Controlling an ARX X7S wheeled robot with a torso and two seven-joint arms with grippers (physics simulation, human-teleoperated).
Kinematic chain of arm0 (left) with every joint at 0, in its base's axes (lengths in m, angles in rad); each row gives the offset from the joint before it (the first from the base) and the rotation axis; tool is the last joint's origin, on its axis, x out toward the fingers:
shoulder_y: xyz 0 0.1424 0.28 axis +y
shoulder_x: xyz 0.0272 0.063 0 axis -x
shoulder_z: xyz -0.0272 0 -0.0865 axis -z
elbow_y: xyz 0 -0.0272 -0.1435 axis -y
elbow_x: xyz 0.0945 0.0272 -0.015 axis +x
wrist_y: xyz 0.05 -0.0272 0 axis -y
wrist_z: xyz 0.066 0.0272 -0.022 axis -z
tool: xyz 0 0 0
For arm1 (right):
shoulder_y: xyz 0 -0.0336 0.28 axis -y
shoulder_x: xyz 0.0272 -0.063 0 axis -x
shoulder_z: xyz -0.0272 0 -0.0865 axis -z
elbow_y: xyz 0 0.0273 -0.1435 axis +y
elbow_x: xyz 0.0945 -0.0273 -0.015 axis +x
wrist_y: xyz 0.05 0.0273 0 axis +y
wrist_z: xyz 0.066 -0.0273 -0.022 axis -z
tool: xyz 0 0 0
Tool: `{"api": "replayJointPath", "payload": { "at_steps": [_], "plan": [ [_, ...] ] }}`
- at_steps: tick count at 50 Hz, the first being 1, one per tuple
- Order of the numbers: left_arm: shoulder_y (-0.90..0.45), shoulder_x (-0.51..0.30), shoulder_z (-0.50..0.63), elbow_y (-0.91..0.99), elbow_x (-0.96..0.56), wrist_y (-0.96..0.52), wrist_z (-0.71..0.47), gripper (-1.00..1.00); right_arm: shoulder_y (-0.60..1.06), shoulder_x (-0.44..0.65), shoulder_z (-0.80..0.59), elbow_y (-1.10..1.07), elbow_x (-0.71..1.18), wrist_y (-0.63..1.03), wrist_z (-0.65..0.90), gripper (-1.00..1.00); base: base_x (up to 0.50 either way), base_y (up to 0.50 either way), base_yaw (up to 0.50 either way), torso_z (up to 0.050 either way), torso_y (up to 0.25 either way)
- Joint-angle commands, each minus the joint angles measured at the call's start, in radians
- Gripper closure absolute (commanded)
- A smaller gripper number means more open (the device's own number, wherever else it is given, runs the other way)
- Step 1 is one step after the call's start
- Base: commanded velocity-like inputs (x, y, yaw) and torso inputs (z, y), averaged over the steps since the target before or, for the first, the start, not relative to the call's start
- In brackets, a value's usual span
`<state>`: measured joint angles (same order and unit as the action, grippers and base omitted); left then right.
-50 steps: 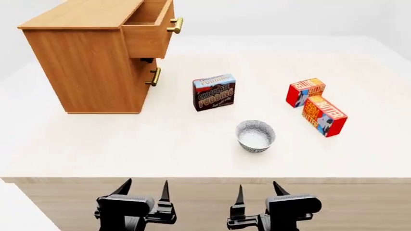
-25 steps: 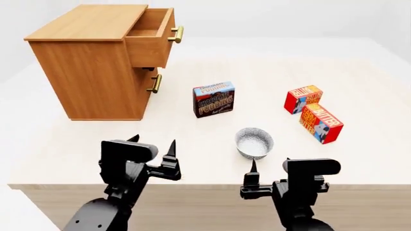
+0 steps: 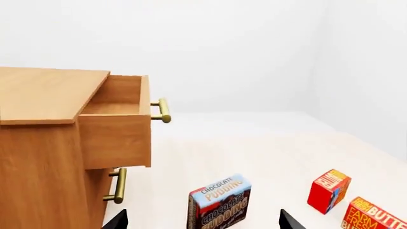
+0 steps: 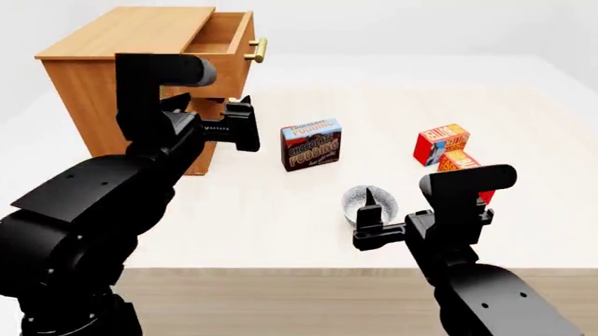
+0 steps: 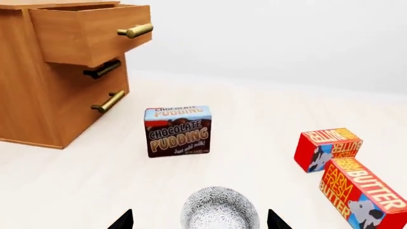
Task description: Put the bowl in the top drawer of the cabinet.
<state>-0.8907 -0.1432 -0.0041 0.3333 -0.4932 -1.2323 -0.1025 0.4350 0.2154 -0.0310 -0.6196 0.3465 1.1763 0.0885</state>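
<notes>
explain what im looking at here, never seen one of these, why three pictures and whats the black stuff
It is a simulated robot with two black arms, each ending in a gripper. One picture comes from a camera on its head, looking down over both arms; the other two come from cameras near each gripper. On the pale table stand a wooden cabinet with its top drawer pulled open, a chocolate pudding box, two red butter boxes and a small speckled bowl. The left gripper is raised near the cabinet; the right gripper is right by the bowl. Both are open and hold nothing.

pudding box reads "chocolate pudding"; butter box reads "farm butter".
</notes>
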Motion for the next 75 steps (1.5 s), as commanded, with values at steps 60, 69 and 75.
{"api": "replayJointPath", "payload": {
  "at_steps": [60,69,75],
  "plan": [
    [-0.578,0.04,0.175,-0.405,-0.01,-0.233,-0.159,-1.0,-0.043,0.045,0.031,-0.085,0.07,-0.061,-0.03,-1.0,0.39,0.0,0.0,0.0,0.0],
    [-0.577,0.051,0.185,-0.504,0.004,-0.195,-0.169,-1.0,-0.049,0.056,0.016,-0.085,0.065,-0.064,-0.023,-1.0,0.5,0.0,0.0,0.0,0.001],
    [-0.587,0.063,0.198,-0.596,0.024,-0.16,-0.181,-1.0,-0.059,0.056,0.027,-0.061,0.048,-0.09,-0.007,-1.0,0.43,0.01,0.0,0.0,0.0]
  ]
}}
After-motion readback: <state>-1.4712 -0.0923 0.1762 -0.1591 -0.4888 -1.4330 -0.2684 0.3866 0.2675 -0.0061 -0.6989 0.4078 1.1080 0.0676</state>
